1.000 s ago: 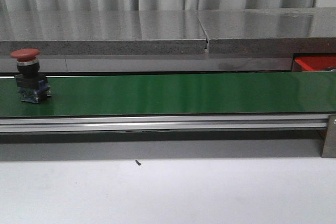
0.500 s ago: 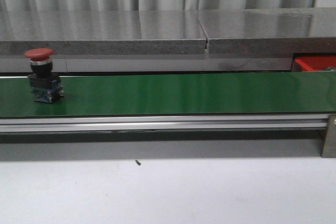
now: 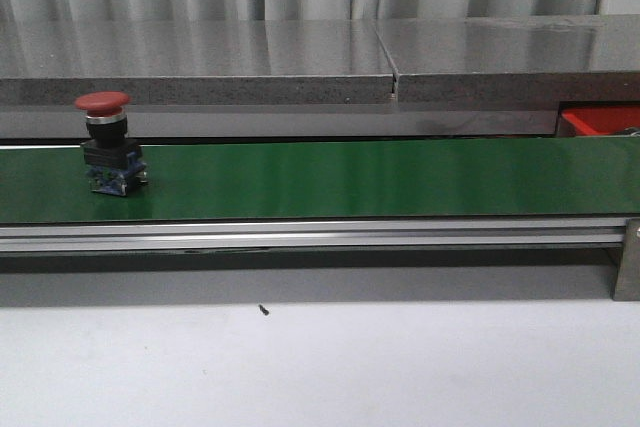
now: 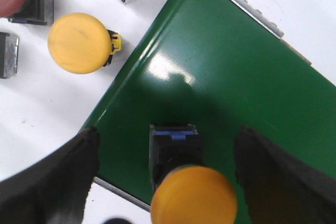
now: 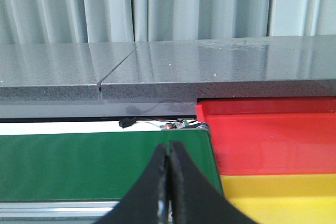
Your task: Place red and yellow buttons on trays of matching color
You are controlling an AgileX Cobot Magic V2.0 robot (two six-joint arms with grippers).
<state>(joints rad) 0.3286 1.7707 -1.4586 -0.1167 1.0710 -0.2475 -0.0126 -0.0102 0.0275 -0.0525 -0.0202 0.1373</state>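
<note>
Red button riding the green belt

Red button [image 3: 107, 141] stands upright near the belt's [image 3: 350, 179] left end. My left pincer [image 4: 168, 171] gapes around a yellow button [image 4: 191, 192]; my right pincer [image 5: 168, 182] is pressed together, empty, beside the red tray [image 5: 273, 140].

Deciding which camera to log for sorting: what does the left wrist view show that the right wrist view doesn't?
Only the left wrist view shows buttons: a yellow button on the belt between the left gripper's open jaws, plus spare buttons on the white surface. Only the right wrist view shows the red tray, a yellow tray and the shut right gripper. Both show the green belt.
</note>
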